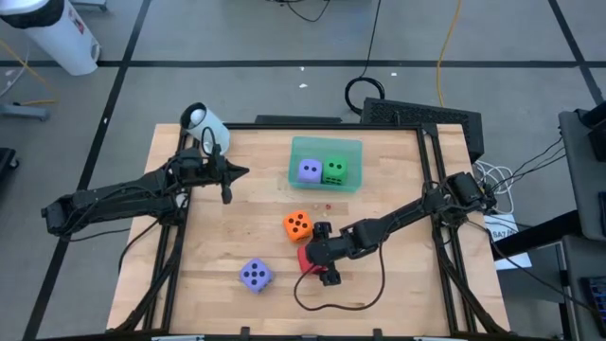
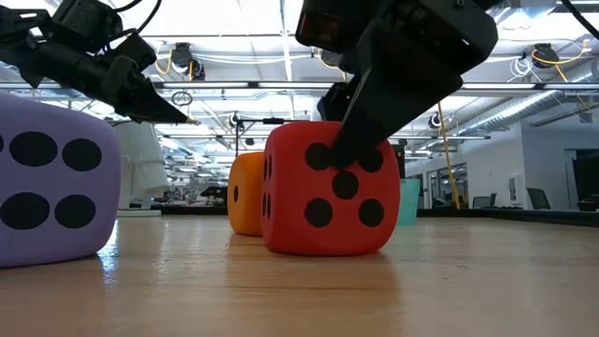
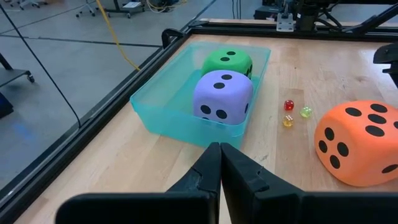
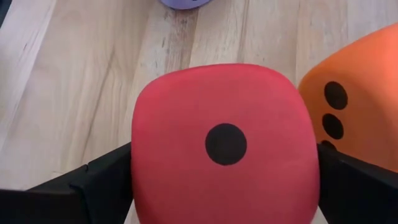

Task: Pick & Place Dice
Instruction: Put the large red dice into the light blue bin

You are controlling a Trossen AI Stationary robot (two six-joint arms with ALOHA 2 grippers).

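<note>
right gripper straddles the red die

the right gripper [image 1: 315,264] is low over the table [image 1: 218,237] near the middle of its front edge, fingers [image 4: 93,180] spread wide on either side of the red die [image 4: 224,146], which sits on the wood; whether the fingers press it i cannot tell. the orange die [image 1: 297,225] stands just behind the red one. a purple die [image 1: 256,275] lies near the front edge, toward the left. the teal tray [image 1: 327,144] by the back edge holds a lavender die [image 1: 310,170] and the green die [image 1: 335,170] side by side. three tiny dice [image 3: 295,112] lie between tray and orange die. the left gripper [image 1: 225,173] hangs near the back left corner, fingers pressed together, holding nothing.
</note>
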